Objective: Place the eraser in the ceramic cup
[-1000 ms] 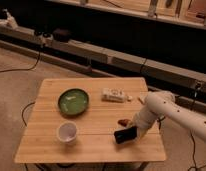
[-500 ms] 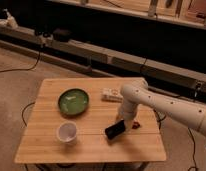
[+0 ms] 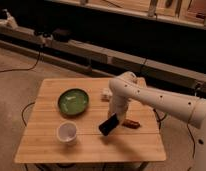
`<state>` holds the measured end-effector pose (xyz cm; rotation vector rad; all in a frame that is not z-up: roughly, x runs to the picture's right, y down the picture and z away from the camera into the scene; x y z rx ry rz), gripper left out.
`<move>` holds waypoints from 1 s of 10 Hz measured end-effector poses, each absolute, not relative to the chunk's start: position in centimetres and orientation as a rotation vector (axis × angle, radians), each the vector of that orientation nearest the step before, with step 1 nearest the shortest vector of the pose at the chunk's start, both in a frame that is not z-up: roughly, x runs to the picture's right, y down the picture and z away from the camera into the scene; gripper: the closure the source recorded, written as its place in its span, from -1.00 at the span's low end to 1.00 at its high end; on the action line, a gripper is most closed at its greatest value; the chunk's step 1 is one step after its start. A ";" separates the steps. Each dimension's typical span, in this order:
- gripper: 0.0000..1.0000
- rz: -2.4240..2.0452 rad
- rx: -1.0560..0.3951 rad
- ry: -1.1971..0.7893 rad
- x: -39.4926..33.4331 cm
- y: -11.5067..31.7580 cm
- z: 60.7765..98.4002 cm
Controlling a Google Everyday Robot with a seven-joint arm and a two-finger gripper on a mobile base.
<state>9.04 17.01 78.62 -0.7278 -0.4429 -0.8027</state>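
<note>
End effector (image 3: 114, 118) grips flat black eraser (image 3: 108, 126), tilted, near round white ceramic cup (image 3: 67, 132).

1. Wooden desk (image 3: 46, 145) stands on a pale floor.
2. Green dish (image 3: 73, 101) sits left of centre.
3. White packet (image 3: 105, 93) lies right of the dish.
4. Brown oblong (image 3: 130, 123) lies just right of the claw (image 3: 114, 119).
5. Black cable (image 3: 21, 67) trails over the floor.

Swung left across the table (image 3: 43, 146) since a second ago, bringing the gripper (image 3: 114, 118) over its middle, clamped on the tilted eraser (image 3: 109, 125), nearer the ceramic cup (image 3: 67, 132); uncovered the reddish-brown oblong (image 3: 130, 123) just right.
</note>
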 end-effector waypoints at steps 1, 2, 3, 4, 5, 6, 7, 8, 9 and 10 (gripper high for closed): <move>1.00 -0.808 -0.725 -0.446 8.8 16.9 78.6; 1.00 -0.808 -0.725 -0.446 8.8 16.9 78.6; 1.00 -0.806 -0.725 -0.445 8.9 16.9 78.6; 1.00 -0.806 -0.725 -0.445 8.9 16.9 78.6; 1.00 -0.807 -0.725 -0.446 8.8 16.9 78.6; 1.00 -0.808 -0.725 -0.446 8.8 16.9 78.6; 1.00 -0.808 -0.725 -0.446 8.8 16.9 78.6; 1.00 -0.818 -0.721 -0.441 9.0 16.4 78.5; 1.00 -0.843 -0.706 -0.432 8.8 15.1 78.1; 1.00 -0.879 -0.684 -0.421 8.5 13.3 77.5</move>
